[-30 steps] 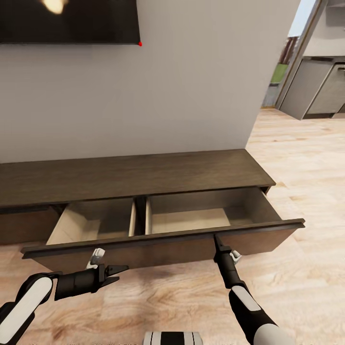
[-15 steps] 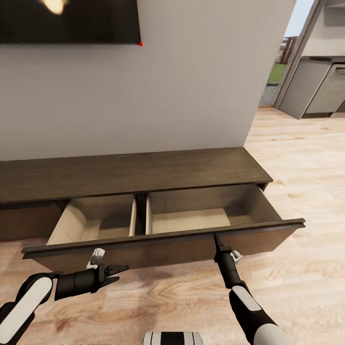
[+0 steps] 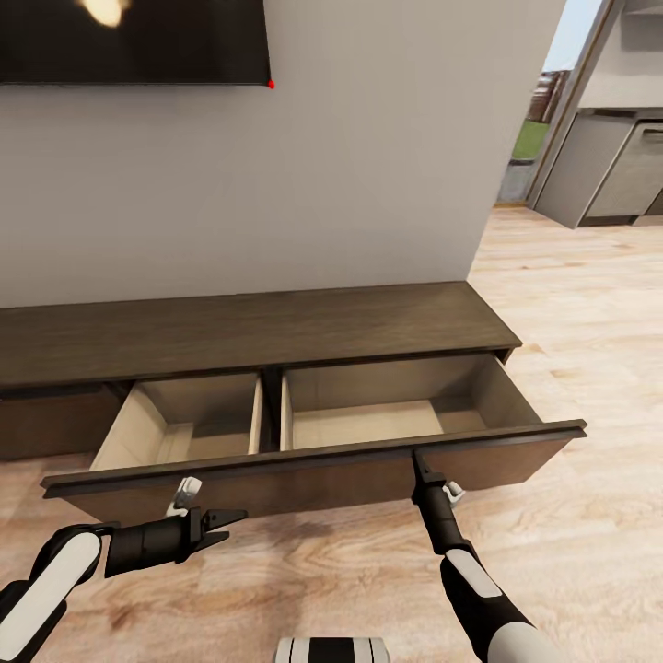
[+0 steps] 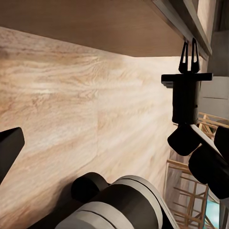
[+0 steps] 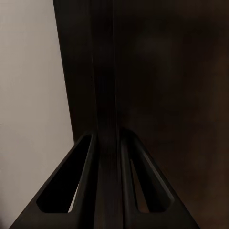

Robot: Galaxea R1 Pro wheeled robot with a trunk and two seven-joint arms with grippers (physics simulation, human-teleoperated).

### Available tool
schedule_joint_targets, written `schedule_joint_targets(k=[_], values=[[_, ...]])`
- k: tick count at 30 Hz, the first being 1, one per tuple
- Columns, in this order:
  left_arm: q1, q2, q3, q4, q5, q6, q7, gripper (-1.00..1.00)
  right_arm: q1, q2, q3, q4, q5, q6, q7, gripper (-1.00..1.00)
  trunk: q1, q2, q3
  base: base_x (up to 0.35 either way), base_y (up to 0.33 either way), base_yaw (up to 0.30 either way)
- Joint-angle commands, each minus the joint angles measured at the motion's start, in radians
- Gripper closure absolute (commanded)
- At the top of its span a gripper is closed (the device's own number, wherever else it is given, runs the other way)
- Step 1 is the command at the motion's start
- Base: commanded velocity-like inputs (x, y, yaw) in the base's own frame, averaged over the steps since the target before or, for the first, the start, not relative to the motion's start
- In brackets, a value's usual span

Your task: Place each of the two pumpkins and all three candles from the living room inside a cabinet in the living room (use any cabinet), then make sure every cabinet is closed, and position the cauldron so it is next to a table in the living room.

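The cabinet [image 3: 276, 327] top sits a little higher against the wall than before; its wide drawer [image 3: 313, 460] stays pulled out. Right gripper [image 3: 416, 458] clenches the drawer's front edge; left gripper [image 3: 226, 523] hangs released, well apart

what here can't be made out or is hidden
- Near floor of the open drawer: head view, hidden behind its raised front panel.
- Right pincer tips: head view, against the panel's top edge; grip unclear. The right wrist view is dark.
- Cabinet left end: cut off by the head view's edge.
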Motion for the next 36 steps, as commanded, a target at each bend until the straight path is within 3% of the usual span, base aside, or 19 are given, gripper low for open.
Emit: schedule_joint_targets(k=[1,4,5,36], values=[[-0.001,0.001,-0.001,0.001,-0.006,0.001,-0.008,-1.0,0.0,0.001,0.059,0.009,0.008,0.007,0.001,1.0,0.0,0.0,-0.001,-0.008,0.0,0.0],[-0.001,0.001,-0.001,0.002,-0.006,0.001,-0.008,-1.0,0.001,0.001,0.058,0.009,0.008,0.007,0.0,1.0,0.0,0.0,-0.001,-0.003,0.0,0.0],[-0.001,0.001,-0.001,0.002,-0.006,0.001,-0.008,-1.0,0.001,0.001,0.058,0.009,0.008,0.007,0.0,-1.0,0.0,0.0,-0.001,-0.001,0.0,0.0],[-0.001,0.0,-0.001,0.002,-0.006,0.001,-0.008,-1.0,0.0,0.001,0.059,0.009,0.007,0.014,-0.002,-1.0,0.0,0.0,-0.001,-0.081,0.0,0.0]])
